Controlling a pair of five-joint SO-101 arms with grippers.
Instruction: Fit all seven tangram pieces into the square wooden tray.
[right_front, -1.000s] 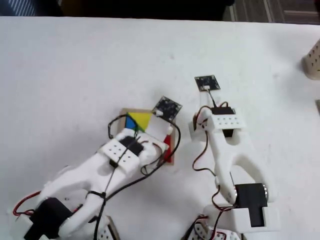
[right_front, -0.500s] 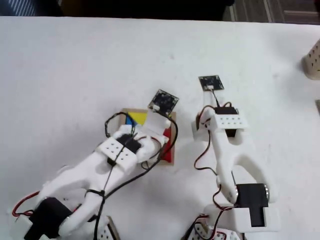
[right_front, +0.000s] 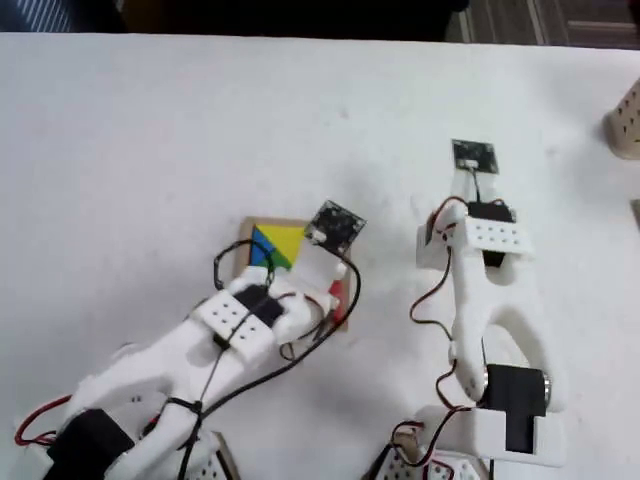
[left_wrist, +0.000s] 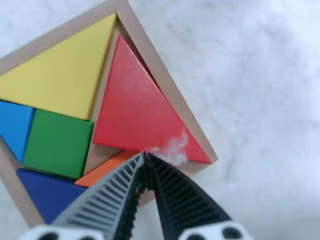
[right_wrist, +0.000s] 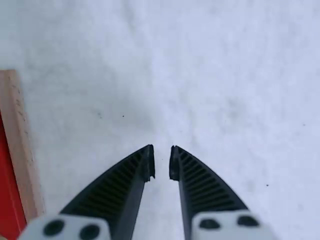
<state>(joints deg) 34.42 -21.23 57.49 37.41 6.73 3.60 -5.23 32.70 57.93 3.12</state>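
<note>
The left arm (right_front: 230, 320) lies across the near left part of the white worktop (right_front: 150, 140), stretched out to the square wooden tray (left_wrist: 165, 85), which sits flat near the middle. Its wrist covers the near side of the tray in the high view. Its jaws are clenched tip to tip with nothing between them, and they hang over the tray's near side, where the red triangle (left_wrist: 137, 120) meets the orange piece (left_wrist: 105, 170). I cannot tell whether the tips touch the wood.

Six coloured pieces show inside the tray's rim. The yellow triangle (left_wrist: 65, 75) fills one side, with the red triangle beside it along the adjoining side. The green square (left_wrist: 57, 142) sits against the yellow triangle, with the light blue piece (left_wrist: 15, 130) beside it. The dark blue piece (left_wrist: 47, 192) lies on the near side of the green square, next to the orange piece. A patch of bare tray floor shows between the green square, the red triangle and the orange piece. A white smudge (left_wrist: 172, 147) sits on the red triangle near the jaw tips.

To the right of the tray, well apart from it, the right arm (right_front: 480, 290) points away across the bare worktop. Its jaws are released, with a narrow gap between the tips, and they grasp nothing. The right wrist view shows the tray's edge and a strip of red off to one side.

At the far right edge stands a beige object (right_front: 625, 120).
</note>
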